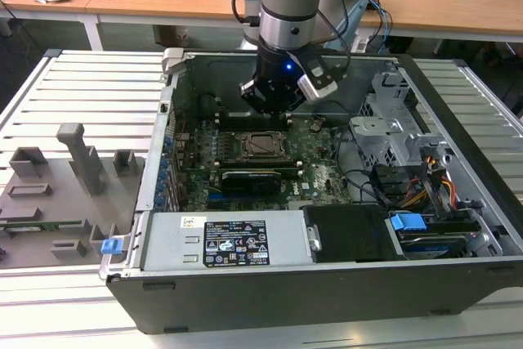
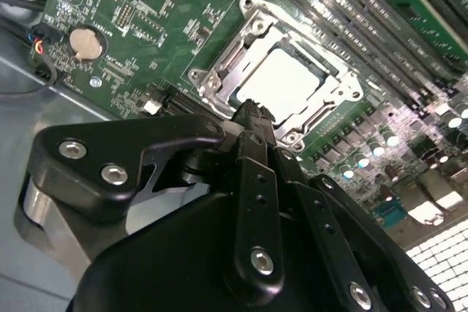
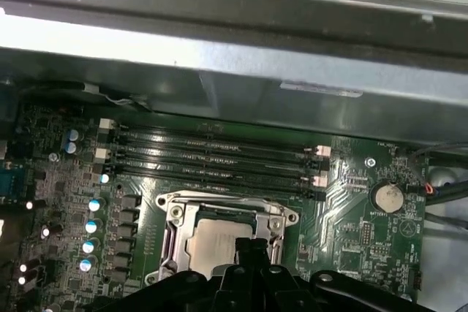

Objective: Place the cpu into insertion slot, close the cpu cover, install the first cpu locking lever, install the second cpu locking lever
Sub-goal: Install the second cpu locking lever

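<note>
The claw (image 2: 251,111) is hovering just above the far edge of the CPU socket, and its two fingertips (image 2: 247,118) are standing pressed together, narrow, with nothing gripped between them. In both wrist views the tip is pointing down at the socket frame, which suggests that it is working at the frame's edge, where a locking lever would lie; whether it is touching the metal cannot be told.

The cpu (image 2: 281,82) is sitting flat in the insertion slot, its one pale metal face showing squarely through the window. The cpu cover (image 2: 336,96), a single silver frame, is lying down around the chip and not standing upright, so the chip appears to be seated and the cover closed. The state of the two locking levers cannot be read from these views.

Beyond the socket, four long memory slots (image 3: 219,153) are running parallel along the green motherboard (image 3: 351,202). One round coin battery (image 3: 386,196) is sitting on the board well apart from the socket. A row of small cylindrical capacitors (image 3: 91,226) is standing beside the socket on its other side.

In the exterior view the arm (image 1: 286,6) is reaching down into the open computer case (image 1: 458,202), which is lying on its side on the slatted tabletop (image 1: 98,79) so that the board faces upward. One grey fixture plate (image 1: 57,194) is resting on the tabletop at the exterior view's left.
</note>
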Available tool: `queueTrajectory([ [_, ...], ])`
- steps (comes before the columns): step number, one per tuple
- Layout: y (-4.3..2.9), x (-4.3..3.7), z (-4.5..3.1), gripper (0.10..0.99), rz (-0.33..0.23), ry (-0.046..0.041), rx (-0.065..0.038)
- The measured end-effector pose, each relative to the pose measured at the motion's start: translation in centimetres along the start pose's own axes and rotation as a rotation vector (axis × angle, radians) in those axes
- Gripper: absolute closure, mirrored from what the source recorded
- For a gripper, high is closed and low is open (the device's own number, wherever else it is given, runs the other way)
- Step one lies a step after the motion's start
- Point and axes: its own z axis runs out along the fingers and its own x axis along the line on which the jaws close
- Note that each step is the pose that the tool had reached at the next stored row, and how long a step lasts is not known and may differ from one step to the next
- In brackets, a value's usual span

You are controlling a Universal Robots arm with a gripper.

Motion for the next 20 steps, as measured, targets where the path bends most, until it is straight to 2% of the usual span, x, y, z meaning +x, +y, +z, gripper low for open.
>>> queueTrajectory([
  [4, -0.17, 0.02, -0.08, 0.98, 0.0, 0.0001, 0.0],
  [9, -0.1, 0.01, -1.13, 0.98, 0.0, 0.0, 0.0],
  [12, -0.15, 0.01, -1.23, 0.98, 0.0, 0.0, 0.0],
  [20, -1.26, 0.14, -1.32, 0.98, 0.0, 0.0, 0.0],
])
